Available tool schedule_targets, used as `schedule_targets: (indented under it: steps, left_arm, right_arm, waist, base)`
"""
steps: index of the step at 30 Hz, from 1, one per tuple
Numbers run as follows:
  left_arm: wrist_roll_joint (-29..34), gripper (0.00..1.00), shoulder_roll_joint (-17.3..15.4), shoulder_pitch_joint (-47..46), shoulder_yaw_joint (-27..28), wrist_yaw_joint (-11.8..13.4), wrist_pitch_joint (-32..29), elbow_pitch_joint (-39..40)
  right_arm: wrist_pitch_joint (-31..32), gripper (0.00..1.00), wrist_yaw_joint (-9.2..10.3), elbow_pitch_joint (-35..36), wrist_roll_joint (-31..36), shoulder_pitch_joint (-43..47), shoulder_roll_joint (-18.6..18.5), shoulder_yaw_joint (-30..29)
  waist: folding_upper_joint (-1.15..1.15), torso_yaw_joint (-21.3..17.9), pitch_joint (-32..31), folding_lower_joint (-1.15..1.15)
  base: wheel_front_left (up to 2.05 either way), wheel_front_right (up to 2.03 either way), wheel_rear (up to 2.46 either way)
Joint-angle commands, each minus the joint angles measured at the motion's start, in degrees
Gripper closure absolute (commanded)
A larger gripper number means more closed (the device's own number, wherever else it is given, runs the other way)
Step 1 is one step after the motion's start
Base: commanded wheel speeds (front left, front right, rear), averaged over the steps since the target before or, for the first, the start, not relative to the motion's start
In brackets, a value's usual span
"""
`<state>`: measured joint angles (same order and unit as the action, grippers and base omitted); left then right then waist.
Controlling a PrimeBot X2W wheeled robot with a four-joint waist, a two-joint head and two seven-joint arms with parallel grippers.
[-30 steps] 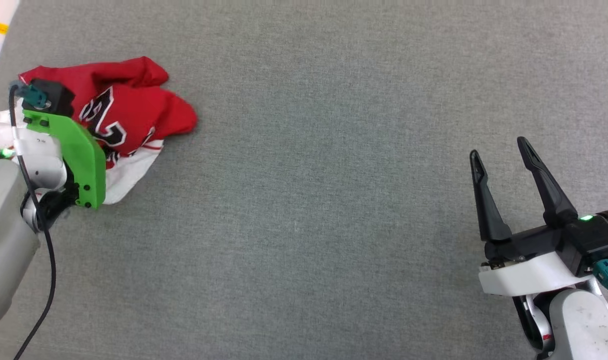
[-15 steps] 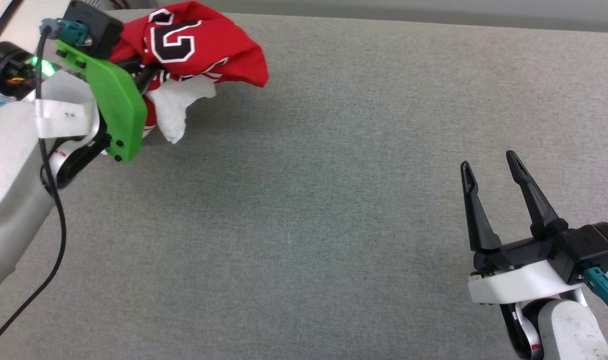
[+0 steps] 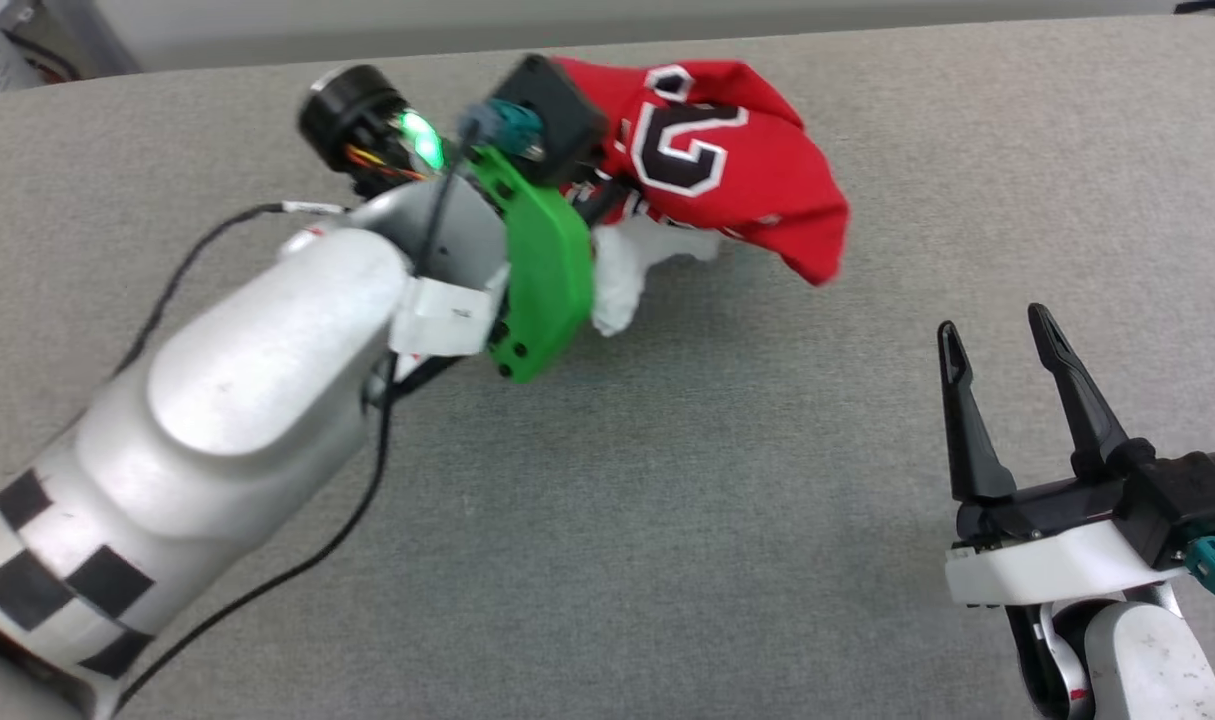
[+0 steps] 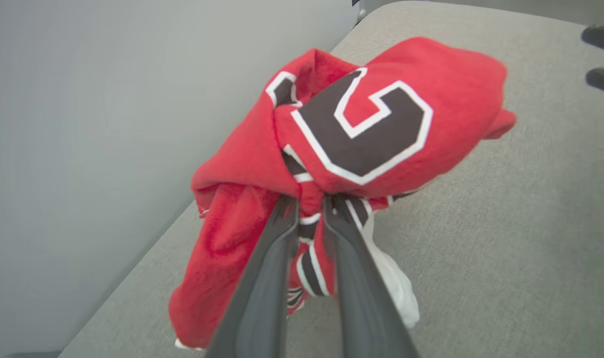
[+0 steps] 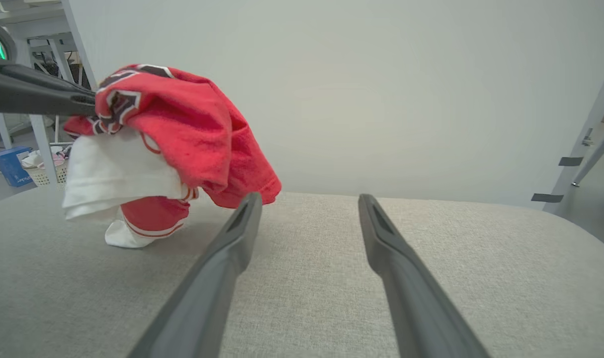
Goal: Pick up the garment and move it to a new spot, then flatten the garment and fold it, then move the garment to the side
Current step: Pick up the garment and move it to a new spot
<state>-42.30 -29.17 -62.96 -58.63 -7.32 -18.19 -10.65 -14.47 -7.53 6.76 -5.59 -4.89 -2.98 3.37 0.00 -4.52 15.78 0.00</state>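
Observation:
The garment (image 3: 737, 180) is a bunched red jersey with a black, white-outlined number and a white sleeve hanging below. It hangs over the grey surface at the upper middle of the head view. My left gripper (image 4: 310, 201) is shut on a fold of the garment (image 4: 371, 134), and its lowest white part hangs clear above the surface in the right wrist view (image 5: 128, 233). My right gripper (image 3: 997, 335) stands open at the lower right, apart from the garment, with nothing between its fingers (image 5: 232, 238).
The grey cushioned surface (image 3: 667, 480) stretches wide between the two arms. Its far edge meets a pale wall (image 5: 381, 74). A white table leg and a basket (image 5: 43, 169) stand beyond the surface's left side in the right wrist view.
My left gripper has lifted the garment off the surface at the left and carried it rightward toward the middle. The head camera has shifted too. The right gripper stays open and nearly still.

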Motion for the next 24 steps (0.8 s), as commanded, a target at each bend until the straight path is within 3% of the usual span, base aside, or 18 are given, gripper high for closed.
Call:
schedule_targets:
  steps: [1, 10, 16, 22, 23, 24]
  left_arm:
    - [0.22, 1.00, 2.02, -1.27, -1.37, -0.09, 0.64, -0.58]
    - [-1.16, 1.00, 12.55, 0.55, -12.34, -0.15, 4.85, -10.10]
    - [1.02, 1.00, 18.07, 7.97, -14.67, -0.16, 3.12, -16.89]
    - [3.27, 1.00, 19.53, 11.64, -14.71, -0.16, 2.38, -17.17]
    - [3.27, 0.78, 19.60, 11.26, -14.71, -0.16, 3.48, -17.55]
    - [3.34, 0.37, 19.71, 10.72, -14.71, -0.16, 4.87, -18.01]
  right_arm:
    - [-0.52, 0.00, 0.04, 0.26, -0.83, 0.11, 0.08, -0.41]
    - [-0.52, 0.00, 0.04, 0.74, -2.77, -0.66, 0.09, -1.97]
    - [-0.52, 0.00, 0.04, 0.68, -3.31, -1.34, 0.10, -1.78]
    - [-0.52, 0.00, 0.04, 0.33, -3.09, -1.63, 0.10, -1.68]
    - [-0.52, 0.00, 0.04, 0.25, -2.98, -1.56, 0.10, -1.67]
    - [-0.52, 0.00, 0.04, 0.17, -2.87, -1.46, 0.10, -1.71]
  waist:
    - [0.00, -3.63, 1.26, 0.00]
    - [0.00, -7.24, 4.05, 0.00]
    - [0.00, -8.07, 5.39, 0.00]
    - [0.00, -7.32, 5.20, 0.00]
    - [0.00, -7.10, 4.97, 0.00]
    - [0.00, -6.83, 4.62, 0.00]
  base:
    - [0.00, 0.00, 0.00]
    - [0.00, 0.00, 0.00]
    - [0.00, 0.00, 0.00]
    - [0.00, 0.00, 0.00]
    - [0.00, 0.00, 0.00]
    - [0.00, 0.00, 0.00]
